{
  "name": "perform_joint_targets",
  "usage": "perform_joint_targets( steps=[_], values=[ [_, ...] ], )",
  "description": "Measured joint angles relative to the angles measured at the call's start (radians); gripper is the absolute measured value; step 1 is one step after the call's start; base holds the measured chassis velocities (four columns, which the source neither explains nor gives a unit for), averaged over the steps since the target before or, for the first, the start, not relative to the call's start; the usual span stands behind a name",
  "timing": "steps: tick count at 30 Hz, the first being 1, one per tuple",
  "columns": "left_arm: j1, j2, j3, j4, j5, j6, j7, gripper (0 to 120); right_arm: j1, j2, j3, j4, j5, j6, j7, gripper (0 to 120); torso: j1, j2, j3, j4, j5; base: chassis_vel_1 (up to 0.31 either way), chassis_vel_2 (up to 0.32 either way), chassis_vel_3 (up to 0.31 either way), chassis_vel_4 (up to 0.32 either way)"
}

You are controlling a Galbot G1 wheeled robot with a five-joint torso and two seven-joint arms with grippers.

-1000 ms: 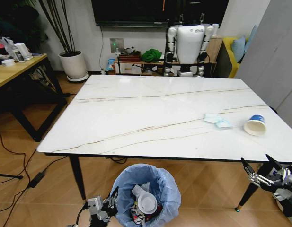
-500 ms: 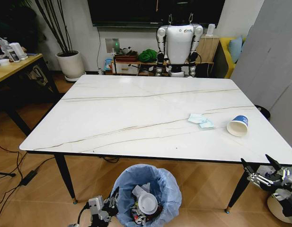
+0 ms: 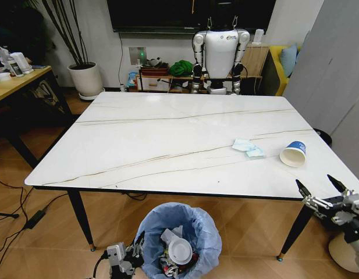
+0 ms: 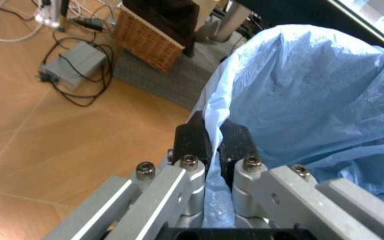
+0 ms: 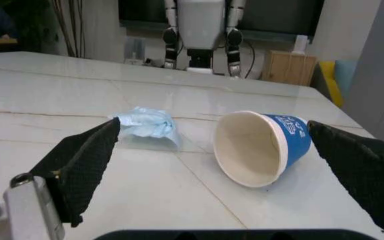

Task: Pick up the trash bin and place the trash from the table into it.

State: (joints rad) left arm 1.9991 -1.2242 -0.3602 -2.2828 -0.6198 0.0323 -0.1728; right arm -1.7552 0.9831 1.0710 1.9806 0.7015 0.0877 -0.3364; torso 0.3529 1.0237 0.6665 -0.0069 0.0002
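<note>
The left gripper [image 4: 210, 142] has its 2 black fingertips pressed together on the light-blue bag at the rim of the trash bin [image 4: 312, 95]. In the head view this gripper [image 3: 137, 247] sits low beside the trash bin [image 3: 179, 238], which it holds up off the floor in front of the table's near edge; that view looks down into the bin at a white disc [image 3: 180, 251] and other litter, while the wrist view shows the bag's inner wall and a wicker basket [image 4: 148, 42] on the floor beyond.

The right gripper [image 3: 320, 193] is spread wide, just off the near right corner of the table [image 3: 167, 139]. From its wrist camera, a blue-white paper cup [image 5: 262, 145] lies on its side ahead of the fingers [image 5: 85, 165], right of centre, mouth toward them, with a pale-blue tissue [image 5: 148, 125] beside it. A white humanoid robot [image 3: 219, 52] stands past the far edge.
</note>
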Motion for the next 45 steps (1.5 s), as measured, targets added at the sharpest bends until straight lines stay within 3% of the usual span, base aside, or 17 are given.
perform_joint_targets(
  steps=[10,25,32,35,37,39,45],
  values=[
    [0.035,-0.026,-0.029,-0.016,0.013,-0.001,0.017,0,0.116,-0.126,-0.082,-0.094,0.105,-0.079,0.045,100,0.0,0.0,0.0,-0.0006,0.0,0.0,0.0,0.0,0.0],
    [0.023,-0.045,-0.029,0.012,0.019,0.001,0.018,0,0.198,-0.213,-0.139,-0.208,0.137,-0.087,0.036,100,0.0,0.0,0.0,-0.0005,-0.0001,0.0,0.0,0.0,0.0],
    [0.021,-0.049,-0.03,0.013,0.017,0.001,0.017,0,0.219,-0.235,-0.16,-0.256,0.137,-0.088,0.028,88,0.0,0.0,0.0,-0.0005,-0.0001,0.0,0.0,0.0,0.0],
    [0.02,-0.05,-0.03,0.013,0.017,0.001,0.016,0,0.223,-0.241,-0.167,-0.269,0.138,-0.09,0.024,74,0.0,0.0,0.0,-0.0004,-0.0002,0.0,0.0,0.0,0.0],
    [0.02,-0.05,-0.03,0.013,0.017,0.001,0.016,0,0.224,-0.242,-0.168,-0.271,0.138,-0.09,0.023,72,0.0,0.0,0.0,-0.0004,-0.0002,0.0,0.0,0.0,0.0],
    [0.02,-0.052,-0.03,0.013,0.017,0.001,0.016,0,0.225,-0.245,-0.172,-0.277,0.138,-0.09,0.022,61,0.0,0.0,0.0,-0.0004,-0.0002,0.0,0.0,0.0,0.0],
    [0.019,-0.051,-0.027,0.013,0.017,0.001,0.016,0,0.227,-0.252,-0.178,-0.281,0.138,-0.093,0.022,42,0.0,0.0,0.0,-0.0005,-0.0002,0.0,0.0,0.0,0.0]
  ],
)
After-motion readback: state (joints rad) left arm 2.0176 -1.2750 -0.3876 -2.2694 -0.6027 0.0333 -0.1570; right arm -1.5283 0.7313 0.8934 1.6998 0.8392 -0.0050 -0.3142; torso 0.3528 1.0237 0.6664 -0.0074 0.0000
